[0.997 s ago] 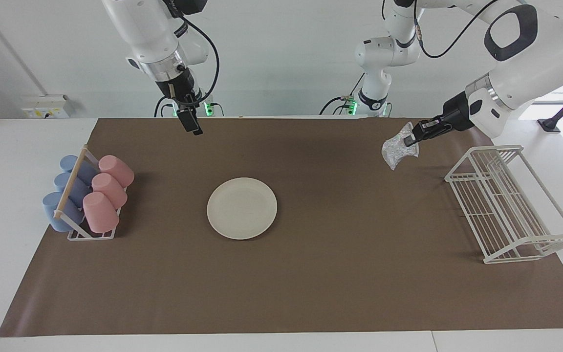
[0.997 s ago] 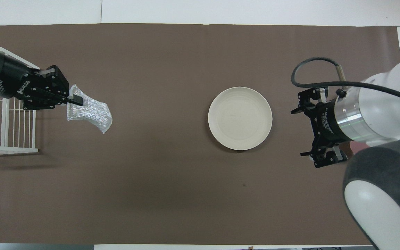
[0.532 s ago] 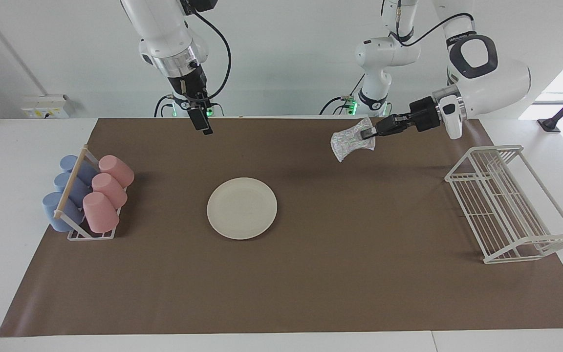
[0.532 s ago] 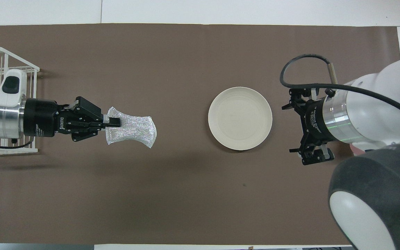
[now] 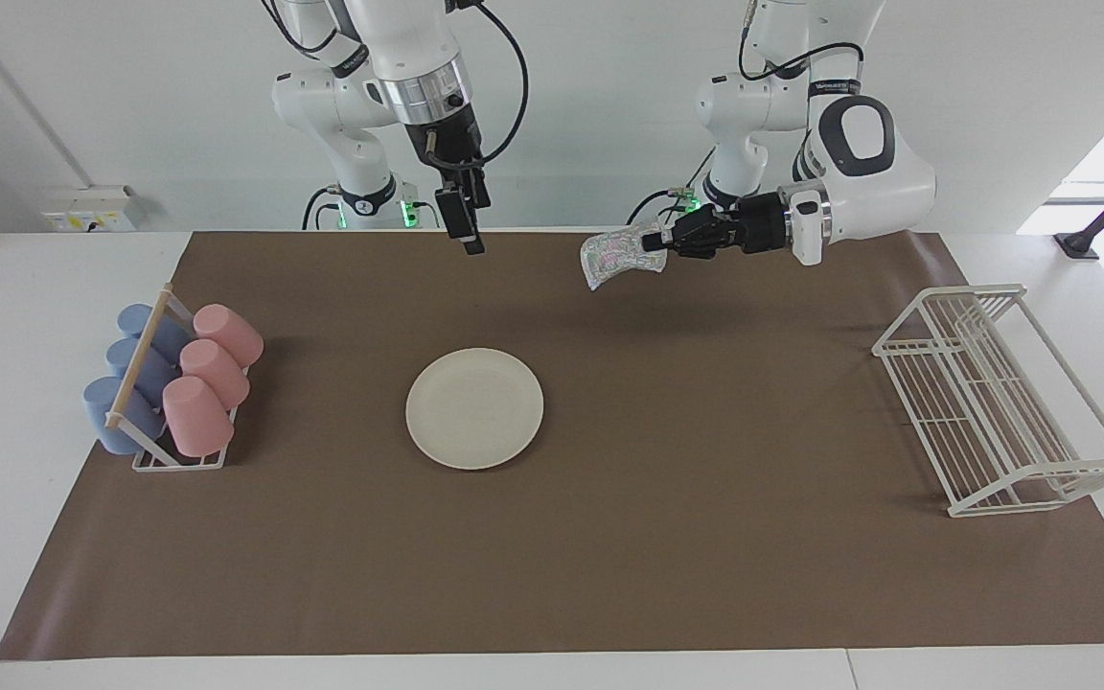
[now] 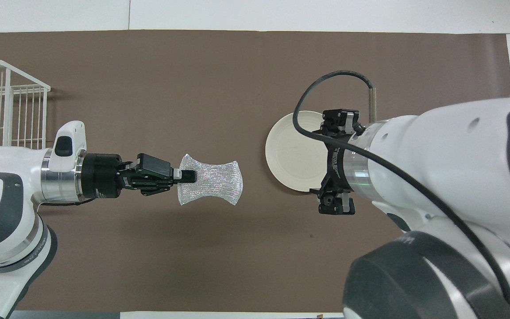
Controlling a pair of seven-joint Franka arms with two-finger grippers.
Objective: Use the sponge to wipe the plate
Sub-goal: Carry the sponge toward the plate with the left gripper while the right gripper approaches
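The cream-white plate [image 5: 474, 408] lies flat on the brown mat [image 5: 667, 575] that covers the counter [image 5: 6, 316], about midway between the two arms' ends, and serves here as the landmark.

The left claw [image 5: 653, 242] is up in the air over the mat, toward the left arm's end from the plate. Its fingertips are pinched tight on one edge of the silvery mesh sponge [image 5: 613, 256], which hangs out from them wrinkled and clear of the mat, well apart from the plate. In the overhead view the sponge [image 6: 210, 185] spreads like a bow tie just beside the plate's rim without covering it.

The right claw [image 5: 464, 226] points downward, raised high above the mat; from above it overlaps the plate's edge at the right arm's end. Its fingers are spread wide and hold nothing.

A rack of blue and pink cups [image 5: 173, 379] sits on the mat toward the right arm's end from the plate. A white wire dish rack [image 5: 998, 402] stands toward the left arm's end, well apart from the plate.
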